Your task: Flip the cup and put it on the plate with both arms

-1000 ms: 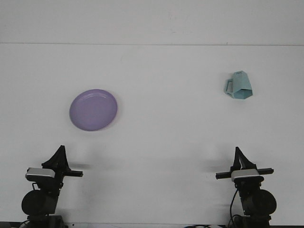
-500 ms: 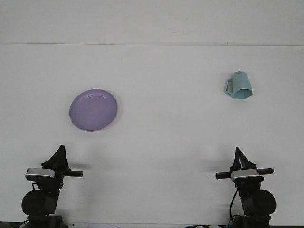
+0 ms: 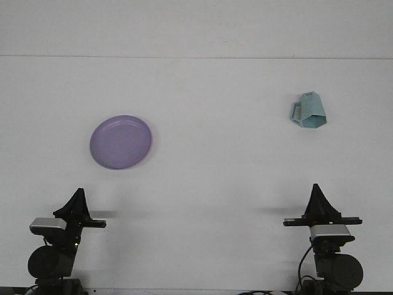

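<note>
Two arms sit at the near edge of a plain white table (image 3: pixel 209 184), both low and far from the task items. Left gripper (image 3: pixel 76 198), bottom left: dark fingers come together in a single point aimed away from the camera, nothing between them, so it reads as closed and empty. Up and slightly right of it, purple plate (image 3: pixel 121 142) lies flat on the table, round, bare of any load, well apart from the gripper.

Far across the table on the right, teal cup (image 3: pixel 309 111) lies upside down or tipped; faceted body, narrower end toward the back of the table, wider end toward the camera and slightly right. Long axis runs roughly far-to-near with a small lean to the right. Handle sticks out to the left. Whether the rim is flat on the table or raised, cannot tell. Cup is well apart from the plate.

Right gripper (image 3: pixel 318 195), bottom right, below the cup: fingers meet in one tip, closed, holding nothing.

No readable writing, brand or label on cup, plate or arms.
</note>
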